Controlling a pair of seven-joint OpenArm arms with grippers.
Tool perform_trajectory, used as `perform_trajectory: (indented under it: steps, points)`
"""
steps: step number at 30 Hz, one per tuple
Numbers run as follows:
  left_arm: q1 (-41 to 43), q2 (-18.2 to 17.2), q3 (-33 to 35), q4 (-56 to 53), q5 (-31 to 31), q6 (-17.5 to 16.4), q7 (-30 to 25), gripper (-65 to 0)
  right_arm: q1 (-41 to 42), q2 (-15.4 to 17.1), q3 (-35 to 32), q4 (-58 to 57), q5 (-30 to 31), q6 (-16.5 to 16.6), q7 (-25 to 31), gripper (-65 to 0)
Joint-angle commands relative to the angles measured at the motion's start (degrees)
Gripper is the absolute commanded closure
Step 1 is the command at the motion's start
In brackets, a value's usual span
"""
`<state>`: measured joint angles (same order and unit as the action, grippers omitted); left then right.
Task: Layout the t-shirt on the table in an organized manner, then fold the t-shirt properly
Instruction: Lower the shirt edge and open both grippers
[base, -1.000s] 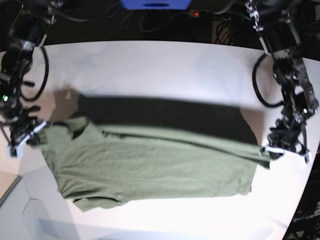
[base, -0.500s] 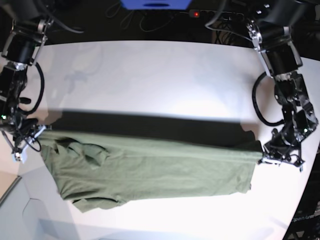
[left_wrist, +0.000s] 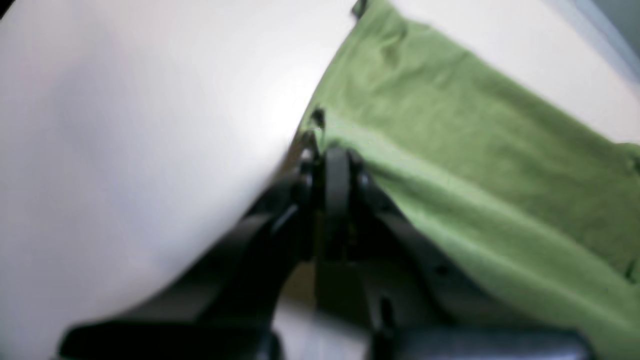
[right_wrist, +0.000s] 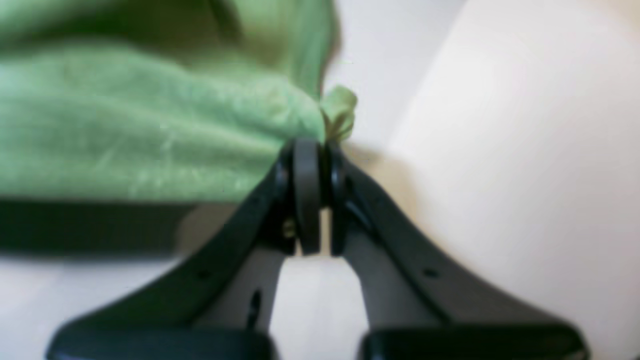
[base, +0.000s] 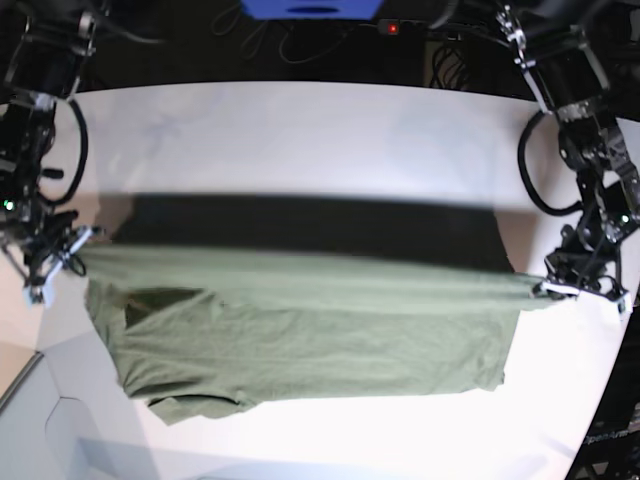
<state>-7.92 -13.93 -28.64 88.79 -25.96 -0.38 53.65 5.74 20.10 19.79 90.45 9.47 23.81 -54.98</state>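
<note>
Base view: t-shirt (base: 300, 340) stretched taut above table (base: 300, 140).

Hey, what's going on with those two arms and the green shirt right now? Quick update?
Left gripper shut on t-shirt edge. Right gripper shut on the opposite edge. Held edge stretched taut above table, rest draped down. Nothing in the way.

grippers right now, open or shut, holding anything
Left end effector: shut on the far corner of the t-shirt.
Right end effector: shut on the t-shirt's opposite corner, cloth bunched at its tips.
</note>
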Motion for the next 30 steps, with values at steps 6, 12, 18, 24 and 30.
perform_trajectory:
  steps: [6, 12, 18, 24, 30]
  points:
    - [6.6, -0.8, -1.8, 5.0, -0.1, 0.2, -1.7, -0.1, -9.1, -2.4, 2.6, 11.0, 0.5, -0.2, 1.8, 0.0]
    - [13.9, -0.8, -1.8, 7.6, -0.1, 0.2, -1.8, -0.1, -18.3, -7.1, 5.7, 18.3, 0.3, -0.2, 1.8, 0.0]
    - [20.3, -0.7, -1.8, 12.3, -0.1, 0.2, -1.8, -0.1, -25.4, -10.6, 8.4, 21.2, 0.3, -0.2, 1.9, 0.0]
    - [25.4, -0.7, -1.8, 14.5, -0.1, 0.2, -1.9, -0.1, -28.4, -10.7, 8.5, 21.1, 0.4, -0.2, 1.9, 0.0]
    - [27.6, -0.7, -4.6, 13.8, 0.0, 0.2, -1.9, -0.1, -30.1, -10.9, 8.4, 21.1, 0.4, -0.2, 4.4, 0.0]
